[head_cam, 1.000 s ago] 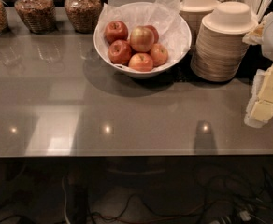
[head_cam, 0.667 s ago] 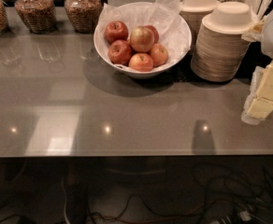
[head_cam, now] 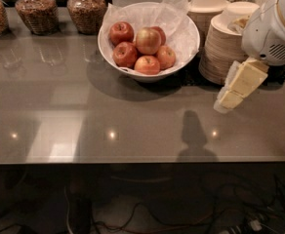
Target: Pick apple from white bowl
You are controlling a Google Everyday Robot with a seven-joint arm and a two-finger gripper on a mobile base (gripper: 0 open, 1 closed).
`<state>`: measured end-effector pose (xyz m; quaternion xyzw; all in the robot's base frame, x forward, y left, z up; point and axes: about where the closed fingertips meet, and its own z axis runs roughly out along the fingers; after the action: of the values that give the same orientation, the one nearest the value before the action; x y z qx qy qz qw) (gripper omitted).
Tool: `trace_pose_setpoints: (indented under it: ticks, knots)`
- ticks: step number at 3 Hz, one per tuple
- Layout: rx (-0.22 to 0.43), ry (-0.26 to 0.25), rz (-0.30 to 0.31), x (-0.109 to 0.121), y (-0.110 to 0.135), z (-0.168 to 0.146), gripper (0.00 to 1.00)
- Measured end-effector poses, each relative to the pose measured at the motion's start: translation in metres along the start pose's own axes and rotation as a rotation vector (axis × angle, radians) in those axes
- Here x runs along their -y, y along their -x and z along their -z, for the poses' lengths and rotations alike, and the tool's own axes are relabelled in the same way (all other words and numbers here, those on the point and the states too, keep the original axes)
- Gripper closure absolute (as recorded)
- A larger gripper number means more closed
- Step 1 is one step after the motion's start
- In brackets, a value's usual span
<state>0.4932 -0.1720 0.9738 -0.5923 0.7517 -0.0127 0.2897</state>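
Apple (head_cam: pixel 148 40) in white bowl (head_cam: pixel 114 57), well left of gripper (head_cam: pixel 226 103)

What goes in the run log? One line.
apple: in white bowl, untouched | end effector: right of it, apart | grasp: not yet

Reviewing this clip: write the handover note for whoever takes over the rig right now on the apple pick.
Gripper: at the right edge of the view, above the grey counter, in front of the stacked beige bowls. It is apart from the white bowl and carries no apple.
Apple: lies in the white bowl at the back of the counter, on top of the pile with darker red apples around it.
Done: nothing yet; the apple has not been grasped.
Left: bring the gripper left over the bowl, come down on the pale apple, grip it and lift it out.
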Motion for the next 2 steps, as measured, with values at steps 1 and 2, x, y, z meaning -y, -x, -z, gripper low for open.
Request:
trace_pose_setpoints:
  ticks: [1, 2]
  knots:
    - [0.092, -0.094, 0.024, 0.037, 0.031, -0.025, 0.00]
    - [0.140, -0.143, 0.026, 0.077, 0.049, -0.050, 0.00]
